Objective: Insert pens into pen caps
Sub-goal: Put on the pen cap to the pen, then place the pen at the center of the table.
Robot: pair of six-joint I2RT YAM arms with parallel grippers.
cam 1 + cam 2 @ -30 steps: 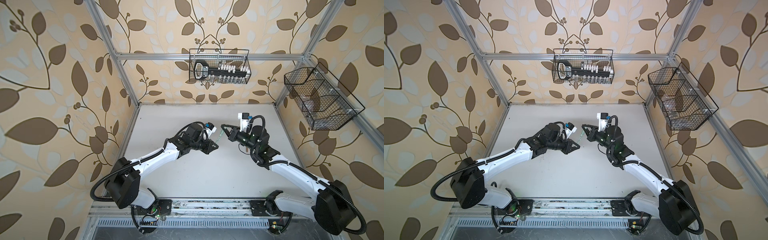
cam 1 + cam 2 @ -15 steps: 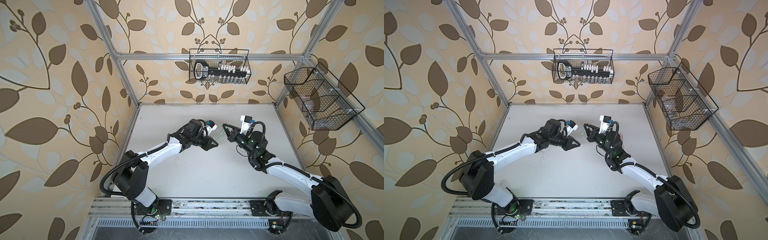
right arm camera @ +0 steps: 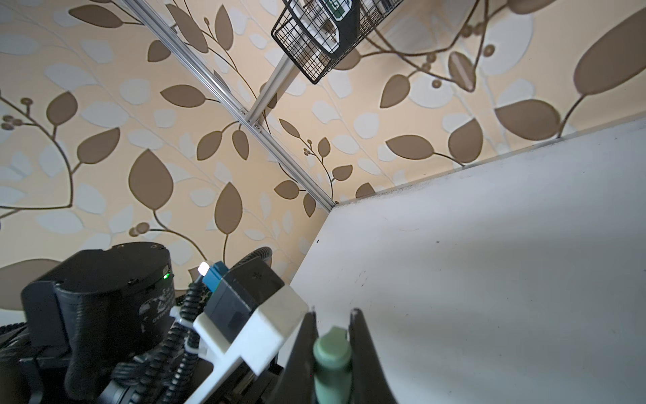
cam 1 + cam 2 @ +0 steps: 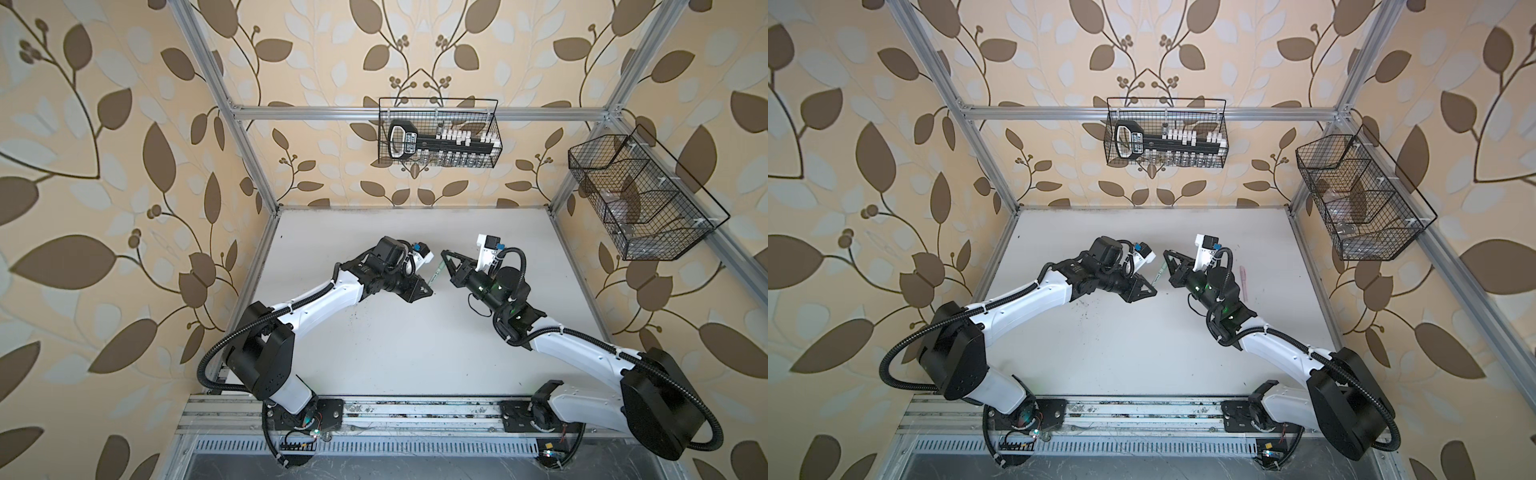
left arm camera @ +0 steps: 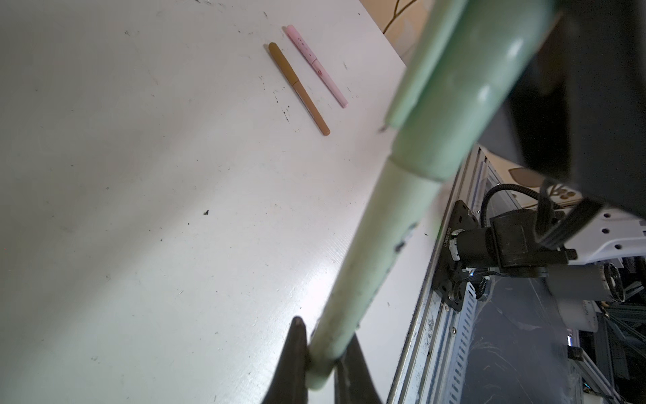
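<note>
Mid-air, left claw (image 5: 325, 335) still grips green pen (image 5: 384, 238).

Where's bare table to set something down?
Free: table stretch between left arm, right arm and front rail, plus the strip along the rear wall. Crowded: centre, where left gripper and right gripper hold the green pen and cap; right side, where pink pen and brown pen lie.

Green pen (image 5: 367, 262): pale barrel, tail end pinched in my L gripper (image 5: 321, 353), spans gap toward R gripper (image 3: 332, 335). Green cap (image 5: 454, 105): darker, sleeved over pen's far end, clamped in R gripper. Brown pen (image 5: 299, 87) + pink pen (image 5: 316, 64): both capped, lying flat, side by side, not touching, well apart from L gripper, out behind R gripper.
</note>
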